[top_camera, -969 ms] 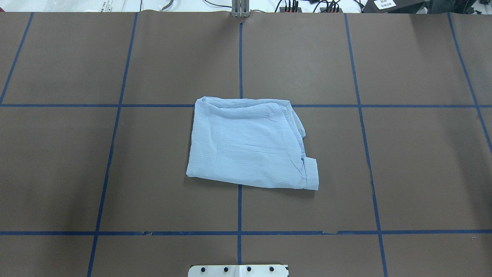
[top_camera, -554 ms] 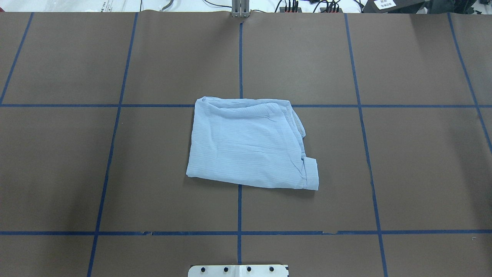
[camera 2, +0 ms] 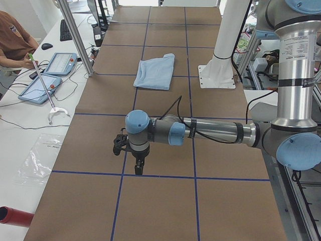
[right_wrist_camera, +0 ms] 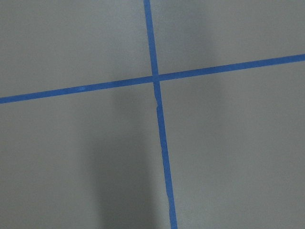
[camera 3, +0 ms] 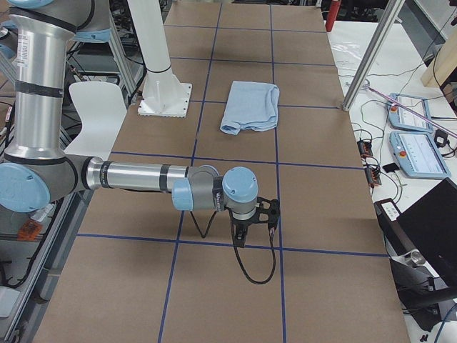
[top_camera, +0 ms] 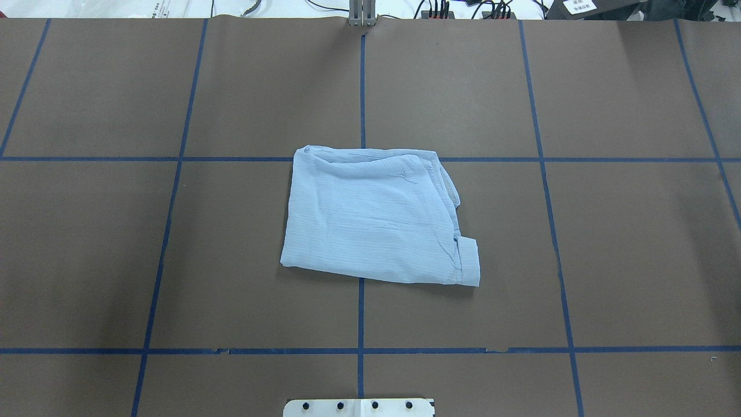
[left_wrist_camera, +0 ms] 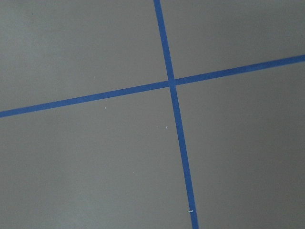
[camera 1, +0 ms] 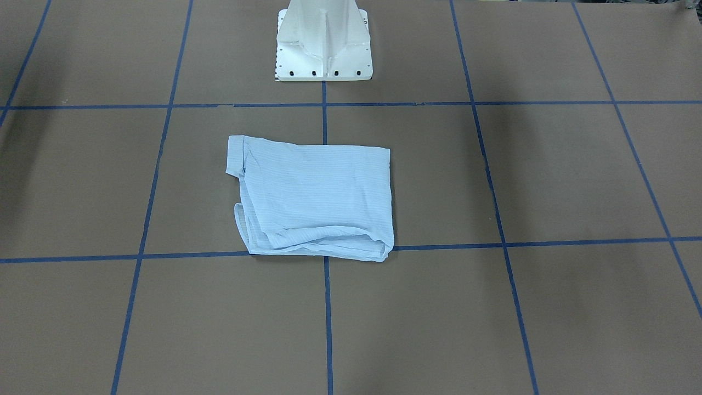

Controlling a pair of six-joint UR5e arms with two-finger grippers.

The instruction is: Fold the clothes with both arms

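Note:
The clothes are one light-blue striped shirt (top_camera: 376,220), folded into a rough rectangle and lying flat at the middle of the brown table (top_camera: 608,243). It also shows in the front view (camera 1: 318,197) and, far off, in both side views (camera 2: 155,71) (camera 3: 250,106). Neither arm touches it. The left gripper (camera 2: 138,164) hangs well above the table near the left end, far from the shirt. At the right end, the right gripper (camera 3: 240,239) hangs well above the table too. They show only in the side views, so I cannot tell whether they are open or shut. Both wrist views hold only bare table and blue tape.
The white pedestal (camera 1: 323,44) stands on the robot's side of the shirt. Blue tape lines (top_camera: 361,81) grid the table. A person (camera 2: 12,40) sits at a side bench with tablets (camera 2: 60,63); more tablets (camera 3: 414,153) and cables lie beyond the far edge.

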